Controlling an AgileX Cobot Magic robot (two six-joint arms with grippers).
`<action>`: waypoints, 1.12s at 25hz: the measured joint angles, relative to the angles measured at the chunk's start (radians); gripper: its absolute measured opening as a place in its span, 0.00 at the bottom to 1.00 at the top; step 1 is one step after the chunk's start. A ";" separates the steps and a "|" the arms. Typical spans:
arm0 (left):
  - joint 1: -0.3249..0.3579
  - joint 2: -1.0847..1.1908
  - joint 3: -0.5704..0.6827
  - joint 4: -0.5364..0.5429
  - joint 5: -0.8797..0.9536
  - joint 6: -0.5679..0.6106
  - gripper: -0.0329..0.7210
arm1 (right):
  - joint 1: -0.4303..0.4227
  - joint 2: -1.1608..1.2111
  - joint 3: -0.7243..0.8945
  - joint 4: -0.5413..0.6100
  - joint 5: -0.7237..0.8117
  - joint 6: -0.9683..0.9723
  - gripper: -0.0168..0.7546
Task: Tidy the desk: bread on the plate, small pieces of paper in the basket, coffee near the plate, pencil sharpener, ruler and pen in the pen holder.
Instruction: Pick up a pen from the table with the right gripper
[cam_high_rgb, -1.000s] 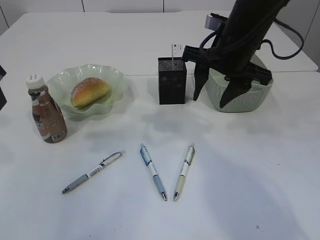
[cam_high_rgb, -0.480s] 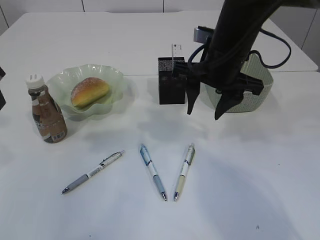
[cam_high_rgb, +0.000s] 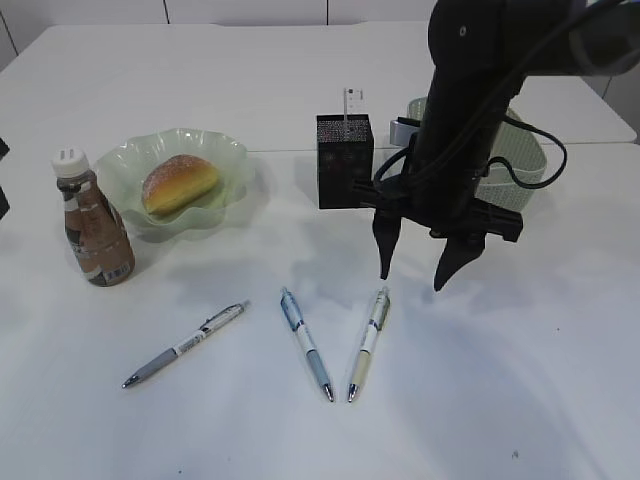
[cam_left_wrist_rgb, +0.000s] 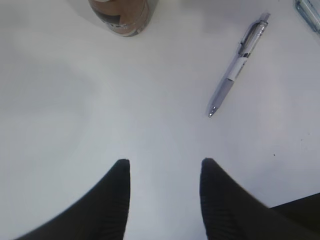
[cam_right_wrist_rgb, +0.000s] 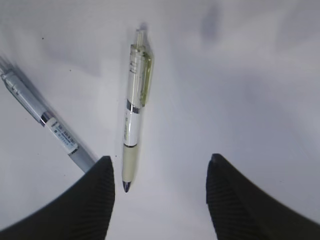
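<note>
right gripper (cam_high_rgb: 411, 279) – jaws wide, empty – hangs above the pale green pen (cam_high_rgb: 368, 342); left gripper (cam_left_wrist_rgb: 162, 172) likewise parted, holding nothing.

Exterior cam sits at about chest height at the 6 o'clock edge of the desk (cam_high_rgb: 520, 400), looking down at a slant toward 12, so it takes in the whole spread. Left wrist cam hangs close over the tabletop facing down, with the grey pen (cam_left_wrist_rgb: 237, 67) at its 1 o'clock; the exterior shows that pen (cam_high_rgb: 185, 345) at 7. Right wrist cam is closer still, right above the green pen (cam_right_wrist_rgb: 134, 107), which the exterior has (cam_high_rgb: 367, 343) near center.
</note>
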 joint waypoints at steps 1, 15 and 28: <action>0.000 0.000 0.000 0.000 0.000 0.002 0.47 | 0.000 0.000 0.000 0.000 0.000 0.003 0.62; 0.000 0.000 0.000 0.006 0.004 0.002 0.47 | 0.013 0.076 0.000 0.041 -0.056 0.153 0.62; 0.000 0.000 0.000 0.013 0.004 0.002 0.47 | 0.014 0.131 0.000 0.018 -0.112 0.164 0.62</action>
